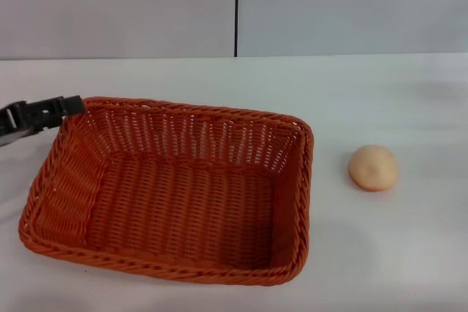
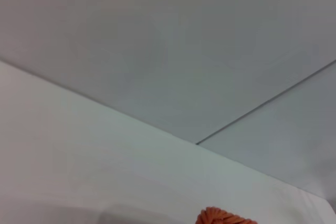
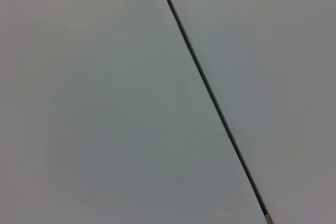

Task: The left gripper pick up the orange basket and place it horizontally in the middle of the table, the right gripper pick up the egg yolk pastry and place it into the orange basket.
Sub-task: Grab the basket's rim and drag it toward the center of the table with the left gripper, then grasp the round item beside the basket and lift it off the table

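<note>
The orange basket [image 1: 175, 191] sits on the white worktop [image 1: 380, 253], its long axis running roughly crosswise but turned a little, so that its far rim slopes away from square; it lies left of the worktop's centre line rather than on it. At the basket's far left corner, the left gripper [image 1: 55, 109] reaches in from the left edge of the head view, its black tip meeting the braided rim there. That corner is a sensible place to take hold, since the rim is stiff and one corner gives leverage to drag or swing the whole basket. Whether its jaws are closed on the rim or merely alongside it cannot be told: the fingers overlap the weave and no gap shows. The left wrist view shows only a sliver of orange rim [image 2: 223, 217] at its edge, which fits a gripper sitting right at the basket. The egg yolk pastry [image 1: 373, 167] rests on the worktop well to the right of the basket, apart from it and untouched, left free for the other arm. The right gripper is not in view, and its wrist camera sees only wall panels, so it is judged to be parked clear of the basket. The basket stage looks to be in hand; the pastry's transfer is not yet begun.
</note>
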